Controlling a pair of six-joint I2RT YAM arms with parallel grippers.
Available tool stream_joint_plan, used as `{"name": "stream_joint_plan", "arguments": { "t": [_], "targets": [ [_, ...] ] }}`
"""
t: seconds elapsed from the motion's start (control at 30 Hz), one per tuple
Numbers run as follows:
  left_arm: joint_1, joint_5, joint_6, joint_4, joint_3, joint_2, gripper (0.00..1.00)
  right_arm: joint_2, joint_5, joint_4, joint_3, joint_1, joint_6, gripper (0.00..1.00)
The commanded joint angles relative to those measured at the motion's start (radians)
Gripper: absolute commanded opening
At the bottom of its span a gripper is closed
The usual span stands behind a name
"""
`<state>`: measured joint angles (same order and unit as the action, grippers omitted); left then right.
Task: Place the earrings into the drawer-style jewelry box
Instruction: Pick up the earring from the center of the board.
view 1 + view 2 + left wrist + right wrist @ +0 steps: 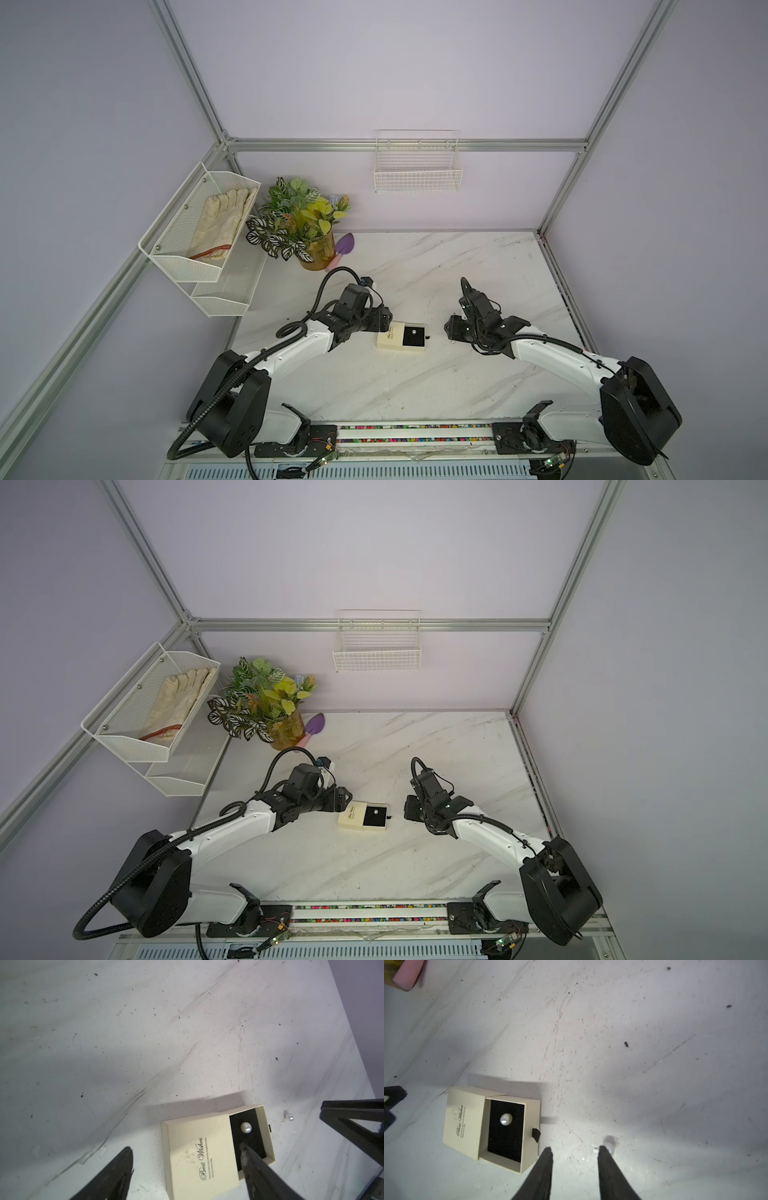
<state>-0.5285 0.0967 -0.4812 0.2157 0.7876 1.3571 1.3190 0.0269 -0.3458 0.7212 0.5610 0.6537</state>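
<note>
We see L gripper [185, 1147] wide over box [195, 1157], one earring [246, 1127] in tray [262, 1126] just ahead; R gripper [575, 1147] part-open, empty, 2nd earring [610, 1147] just outside one jaw

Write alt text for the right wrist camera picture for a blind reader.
A small cream jewelry box sits on a white marble table, its black-lined drawer slid open with one pearl earring inside. The right gripper is open, and a second earring lies on the table just outside one of its dark fingers.

Marble tbl [415, 386]: jewelry box [392, 337]; loose earring [291, 1117]; plant pot [318, 259]
</note>
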Motion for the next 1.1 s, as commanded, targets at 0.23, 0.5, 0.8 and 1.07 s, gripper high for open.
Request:
{"name": "stream_joint_plan", "arguments": {
  "t": [0.23,0.5,0.8,1.07],
  "targets": [
    [-0.003,-0.013,0.006,0.006,-0.028,-0.075,0.81,0.122,0.113,-0.106,0.038,-0.006,0.104,0.43],
    [-0.002,-0.026,0.008,0.008,-0.016,-0.071,0.81,0.148,0.079,-0.163,0.053,0.000,0.214,0.45],
    [-0.001,-0.023,0.010,0.011,-0.005,-0.052,0.81,0.160,-0.027,-0.125,0.072,-0.012,0.194,0.45],
    [-0.001,-0.026,0.013,0.011,-0.003,-0.048,0.81,0.167,-0.008,-0.131,0.070,-0.014,0.272,0.43]
  ]
}}
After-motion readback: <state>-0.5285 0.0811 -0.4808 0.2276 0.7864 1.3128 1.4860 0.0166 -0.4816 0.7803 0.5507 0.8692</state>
